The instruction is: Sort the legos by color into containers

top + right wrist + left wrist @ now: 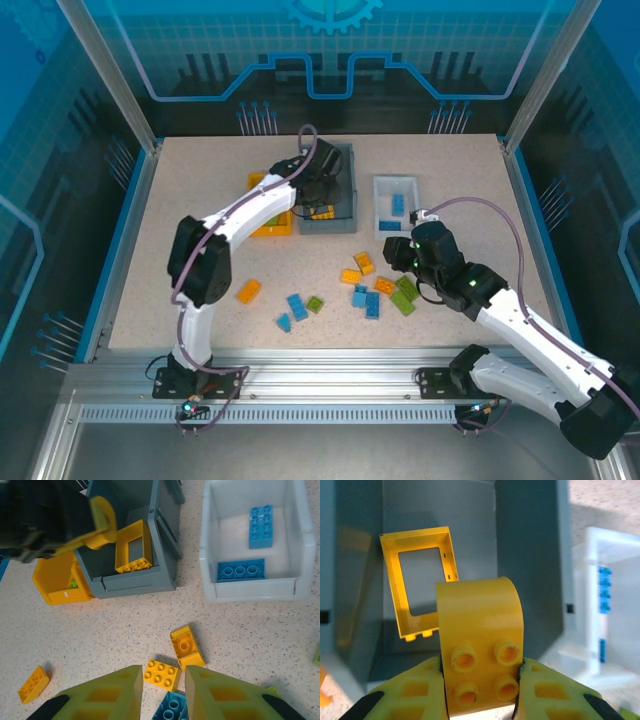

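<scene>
left hand (480, 676) clamped on orange arched brick (480, 615) | just beyond and below: grey bin (530, 555), flat orange frame (394, 585) lying inside | step: dropping orange | next: let go squarely over bin | right hand (163, 680) narrowly parted above square orange brick (160, 674) on table (100, 630)

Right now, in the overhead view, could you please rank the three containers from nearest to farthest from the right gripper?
1. White bin: just beyond the right gripper, on the table's right side.
2. Grey bin: mid-table, left of the white bin.
3. Yellow-orange bin: farthest left, right beside the grey bin.
</scene>
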